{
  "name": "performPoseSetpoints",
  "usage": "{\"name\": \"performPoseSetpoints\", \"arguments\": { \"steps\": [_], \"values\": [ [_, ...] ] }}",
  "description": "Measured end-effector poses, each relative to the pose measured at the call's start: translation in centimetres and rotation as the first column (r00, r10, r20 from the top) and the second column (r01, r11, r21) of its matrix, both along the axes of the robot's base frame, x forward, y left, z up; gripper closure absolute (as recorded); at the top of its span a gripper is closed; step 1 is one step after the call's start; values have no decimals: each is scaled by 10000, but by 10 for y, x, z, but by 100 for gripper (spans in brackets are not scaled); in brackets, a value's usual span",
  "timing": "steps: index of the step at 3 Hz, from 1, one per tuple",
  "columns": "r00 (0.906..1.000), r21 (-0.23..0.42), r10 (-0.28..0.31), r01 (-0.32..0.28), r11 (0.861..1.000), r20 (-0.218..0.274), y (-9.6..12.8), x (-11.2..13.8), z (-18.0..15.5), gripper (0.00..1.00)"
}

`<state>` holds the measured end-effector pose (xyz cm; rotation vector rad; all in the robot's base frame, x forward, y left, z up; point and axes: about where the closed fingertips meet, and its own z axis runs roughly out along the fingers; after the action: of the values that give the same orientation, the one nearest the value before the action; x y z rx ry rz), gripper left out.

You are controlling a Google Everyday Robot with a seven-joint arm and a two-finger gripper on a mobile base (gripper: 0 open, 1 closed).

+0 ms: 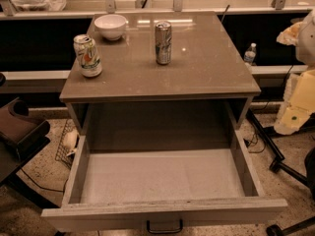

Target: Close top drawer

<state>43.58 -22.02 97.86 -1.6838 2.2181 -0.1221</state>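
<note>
Wide grey-brown wooden top drawer point(162, 181) is pulled far out, lower centre of frame; pale grey floor, small dark handle point(164, 226) at the bottom edge. Can't make out the gripper, so can't tell its state. Cream robot parts show at the right edge, well apart from the drawer's right wall. Glossy brown cabinet top point(206, 73) above carries a white bowl point(110, 26), a green-white can point(87, 56) and a silver can point(163, 42), upper left.
</note>
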Motion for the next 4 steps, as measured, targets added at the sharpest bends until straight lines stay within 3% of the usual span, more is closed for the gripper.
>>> {"name": "performPoseSetpoints", "arguments": {
  "steps": [1, 2, 3, 4],
  "values": [
    [9986, 397, -518, 515, 9979, 70, -21, -26, -34, 21],
    [9914, 896, -1284, 1258, 9880, 240, -50, -59, -86, 44],
    [9864, 1344, -1615, 1562, 9785, 292, -72, -103, -169, 76],
    [9847, 1605, -1736, 1693, 9724, 131, -79, -139, -217, 98]
  ]
}}
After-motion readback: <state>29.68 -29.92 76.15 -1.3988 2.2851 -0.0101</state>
